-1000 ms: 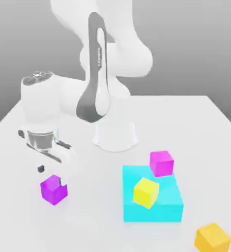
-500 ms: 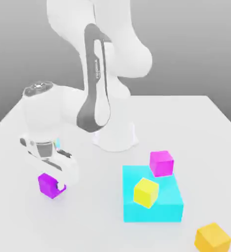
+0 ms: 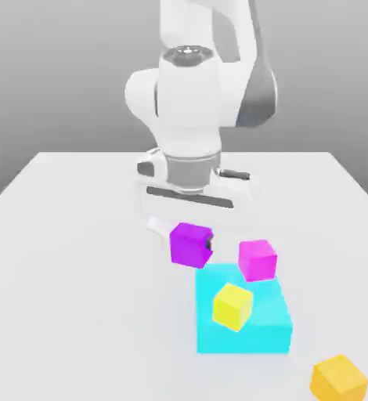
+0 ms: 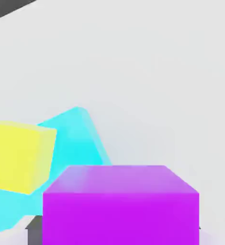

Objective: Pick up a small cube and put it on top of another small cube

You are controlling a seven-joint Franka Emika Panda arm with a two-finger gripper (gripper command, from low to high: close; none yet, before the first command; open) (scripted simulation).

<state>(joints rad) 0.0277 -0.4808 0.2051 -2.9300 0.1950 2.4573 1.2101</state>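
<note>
Broadly, cyan block (image 3: 242, 337): it lay flat on the table, not the landing area.
Gripper (image 3: 191, 243): you had its fingers closed on the violet cube.
Violet cube (image 3: 190, 245): it hung near the magenta cube (image 3: 257, 260); coming across too low could have knocked that one.

Purple cube (image 4: 120, 215) large in front, yellow cube (image 4: 18, 157) near cyan block (image 4: 78, 143), pale tabletop (image 4: 167, 86) beyond
</note>
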